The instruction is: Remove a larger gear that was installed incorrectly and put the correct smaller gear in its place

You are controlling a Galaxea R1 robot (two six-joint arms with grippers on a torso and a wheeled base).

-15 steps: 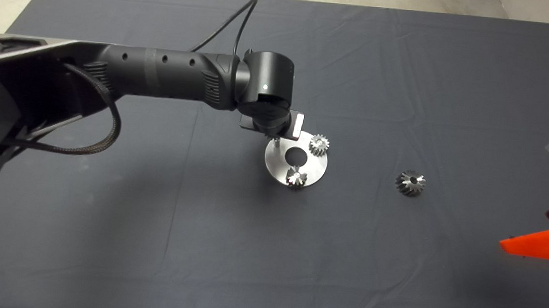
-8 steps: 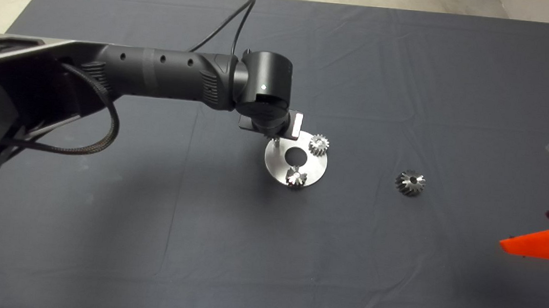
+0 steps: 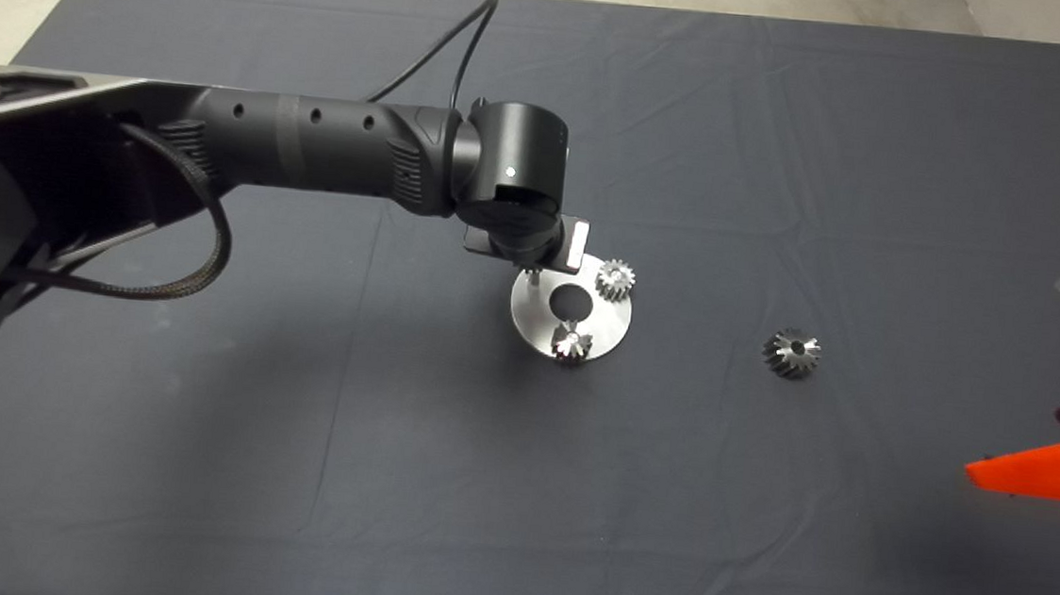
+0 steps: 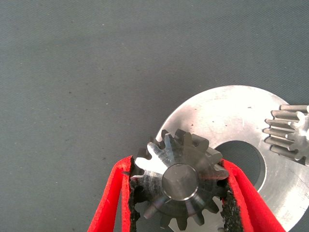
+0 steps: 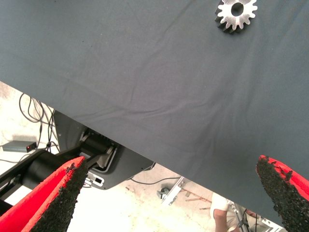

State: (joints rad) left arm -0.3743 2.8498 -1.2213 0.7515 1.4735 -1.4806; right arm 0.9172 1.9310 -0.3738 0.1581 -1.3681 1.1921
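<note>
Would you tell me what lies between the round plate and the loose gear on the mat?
Only bare mat lies between plate and loose gear, in the head view.

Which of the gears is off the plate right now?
The larger gear, lying alone on the mat right of the round plate. Two gears sit on the plate, and the left end effector grips another over its edge.

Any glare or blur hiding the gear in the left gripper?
Left wrist view: bright glare on the round plate and some teeth of the gear, whose near face is slightly soft; head view: the left arm hides the grasp and shades the mat.
</note>
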